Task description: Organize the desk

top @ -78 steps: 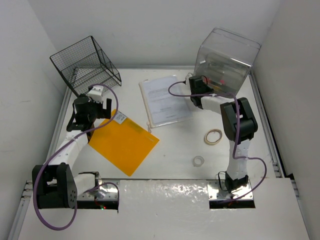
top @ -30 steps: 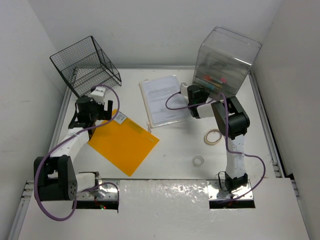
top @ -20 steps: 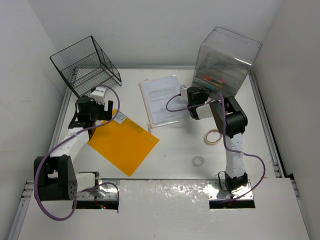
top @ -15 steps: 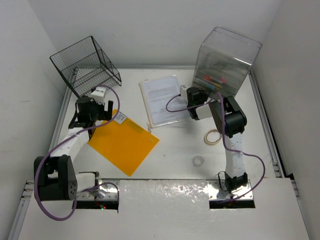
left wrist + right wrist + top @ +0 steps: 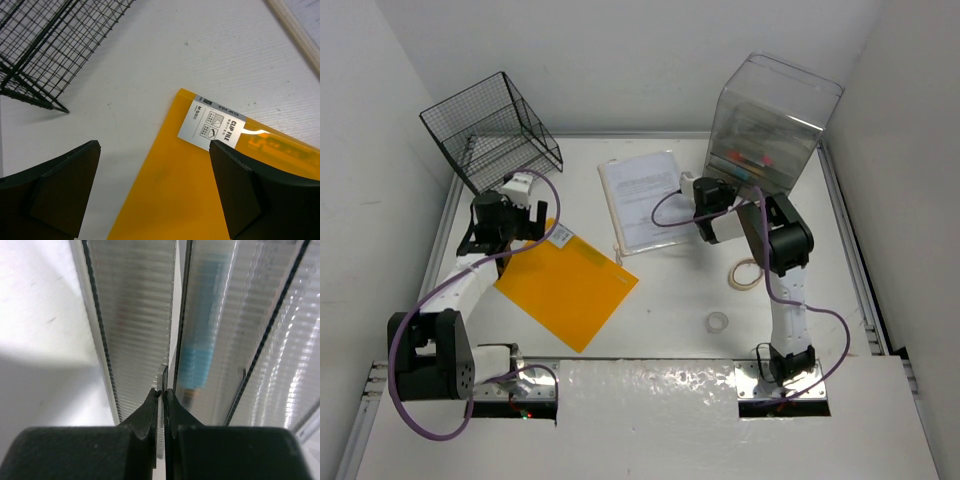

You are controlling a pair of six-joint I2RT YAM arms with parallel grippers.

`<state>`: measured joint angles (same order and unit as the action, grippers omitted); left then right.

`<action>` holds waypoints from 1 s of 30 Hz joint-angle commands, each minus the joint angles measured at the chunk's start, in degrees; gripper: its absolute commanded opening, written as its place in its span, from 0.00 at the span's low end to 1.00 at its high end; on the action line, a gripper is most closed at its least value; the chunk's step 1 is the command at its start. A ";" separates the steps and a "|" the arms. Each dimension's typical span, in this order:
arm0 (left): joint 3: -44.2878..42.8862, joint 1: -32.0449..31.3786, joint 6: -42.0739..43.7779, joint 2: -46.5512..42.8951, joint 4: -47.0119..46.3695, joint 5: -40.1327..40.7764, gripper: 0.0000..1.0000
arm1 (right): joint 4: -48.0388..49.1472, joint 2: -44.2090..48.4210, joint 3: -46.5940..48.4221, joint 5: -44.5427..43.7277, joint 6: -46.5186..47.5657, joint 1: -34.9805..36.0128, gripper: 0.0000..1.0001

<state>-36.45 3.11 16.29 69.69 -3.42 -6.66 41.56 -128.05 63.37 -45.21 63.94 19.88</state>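
Right gripper (image 5: 162,395) has pulled back from drawer box (image 5: 775,115)

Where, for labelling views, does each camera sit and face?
Top external: above, behind the bases, looking down on the desk; both arms show.
Left wrist: over the orange clip file and wire basket; open left hand shows.
Right wrist: facing the clear drawer box; right hand shut on a drawer tab.
Shared: top and left wrist see the clip file.
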 commanded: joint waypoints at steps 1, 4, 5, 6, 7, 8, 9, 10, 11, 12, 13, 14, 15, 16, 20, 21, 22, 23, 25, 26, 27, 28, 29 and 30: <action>-3.01 0.66 0.67 0.27 -0.01 -4.49 0.89 | -0.24 3.85 -2.72 -1.11 -4.08 2.70 0.00; -3.10 0.66 0.67 0.18 0.78 -5.65 0.89 | -2.27 7.02 -5.53 -0.23 -7.60 5.24 0.00; -3.10 0.58 0.76 0.18 1.04 -5.65 0.89 | -2.19 8.07 -7.28 -0.32 -7.78 6.04 0.00; -3.28 0.58 0.84 0.18 1.22 -5.65 0.89 | -1.84 8.51 -8.00 -0.93 -7.69 7.70 0.00; -3.28 0.58 0.84 0.18 1.57 -5.74 0.89 | -1.66 8.87 -8.79 -1.28 -7.78 8.59 0.00; -3.45 0.58 0.93 0.18 1.84 -5.82 0.89 | -1.75 9.65 -10.10 -1.72 -7.95 9.38 0.00; -3.46 0.58 0.93 0.18 2.01 -6.17 0.89 | -2.79 10.10 -10.55 -2.33 -8.91 10.87 0.00; -3.54 0.58 1.02 0.10 2.19 -6.35 0.89 | -3.93 10.62 -10.90 -2.60 -9.71 11.49 0.00; -3.54 0.58 1.02 0.18 2.45 -6.53 0.89 | -5.07 11.58 -11.51 -2.86 -10.93 12.02 0.00; -3.63 0.58 1.11 0.10 2.54 -6.79 0.89 | -7.26 12.12 -11.69 -2.95 -12.16 12.63 0.00; -3.63 0.58 1.11 0.09 2.63 -6.88 0.89 | -8.68 12.56 -11.78 -3.21 -15.05 12.90 0.00; -3.54 0.58 1.11 0.09 2.63 -7.05 0.89 | -11.65 13.26 -11.52 -3.30 -16.64 12.99 0.00; -3.54 0.66 1.20 0.18 2.72 -7.14 0.89 | -13.07 13.61 -11.26 -3.22 -17.79 13.17 0.00; -3.54 0.66 1.20 0.18 2.63 -7.23 0.89 | -14.56 13.96 -10.99 -3.22 -19.89 13.17 0.04; -3.46 0.58 1.20 0.18 2.63 -7.67 0.89 | -21.25 17.82 -9.41 -2.00 -25.08 13.78 0.43; -3.46 0.58 1.28 0.18 2.63 -7.67 0.89 | -24.22 20.79 -9.24 -1.12 -26.75 14.04 0.50; -3.46 0.58 1.28 0.27 2.63 -7.67 0.89 | -26.16 22.56 -8.89 0.02 -31.12 14.13 0.58; -3.37 0.66 1.28 0.27 2.63 -7.67 0.89 | -27.92 24.32 -8.71 2.30 -33.60 14.05 0.68; -3.46 0.66 1.28 0.44 2.72 -7.67 0.89 | -33.72 30.12 -8.71 4.94 -41.41 14.05 0.76; -3.46 0.66 1.37 0.36 2.80 -7.76 0.89 | -38.61 32.23 -8.62 8.79 -44.84 13.96 0.78; -3.46 0.58 1.46 0.36 2.89 -7.76 0.89 | -41.01 36.08 -8.71 10.74 -51.92 13.87 0.78; -3.54 0.66 1.37 0.36 2.89 -7.76 0.89 | -44.25 37.86 -8.88 13.37 -55.12 13.87 0.78; -3.63 0.58 1.46 0.36 2.98 -7.76 0.89 | -50.55 39.35 -8.88 16.96 -58.11 13.96 0.78; -3.63 0.66 1.46 0.36 3.07 -7.85 0.89 | -54.01 40.67 -8.79 24.39 -63.28 13.87 0.78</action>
<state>-37.54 3.09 16.99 70.04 0.25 -13.30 1.93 -91.68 53.04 -35.11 18.41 33.54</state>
